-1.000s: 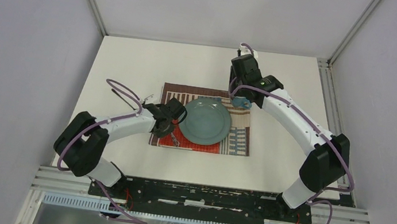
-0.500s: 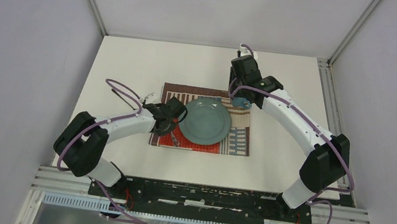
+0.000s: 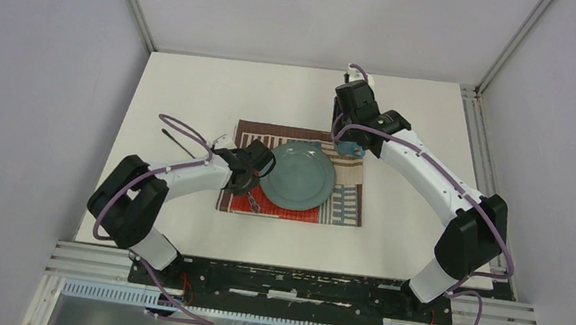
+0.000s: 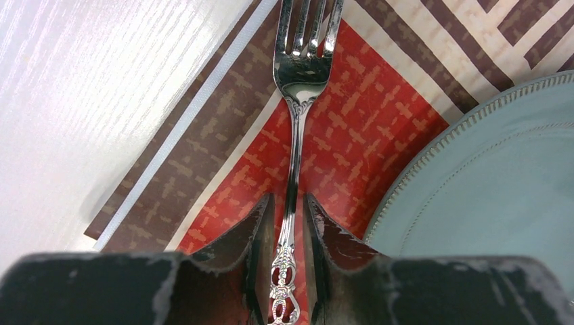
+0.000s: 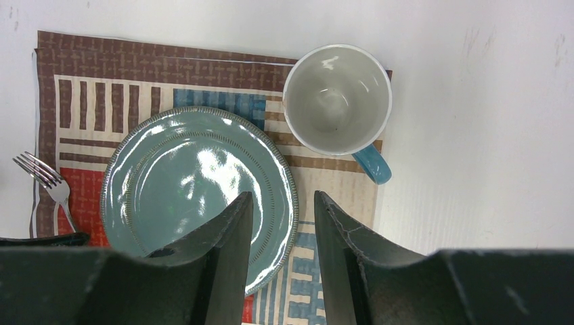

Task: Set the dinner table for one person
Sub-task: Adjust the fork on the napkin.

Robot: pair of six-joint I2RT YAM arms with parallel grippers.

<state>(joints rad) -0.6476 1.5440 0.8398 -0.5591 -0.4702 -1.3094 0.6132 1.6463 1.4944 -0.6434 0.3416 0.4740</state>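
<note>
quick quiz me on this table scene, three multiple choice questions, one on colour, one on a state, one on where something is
1. The mug has a handle that is:
A red
B blue
C green

2. The mug stands:
A on its side
B upside down
C upright and empty

3. The fork lies:
A on the placemat beside the plate
B on top of the plate
C inside the mug

Answers:
1 B, the right wrist view shows a blue handle on a mug that is white inside.
2 C, that view looks straight down into its open, bare inside.
3 A, the left wrist view shows the fork flat on the red patch of cloth, apart from the plate's rim.
</note>
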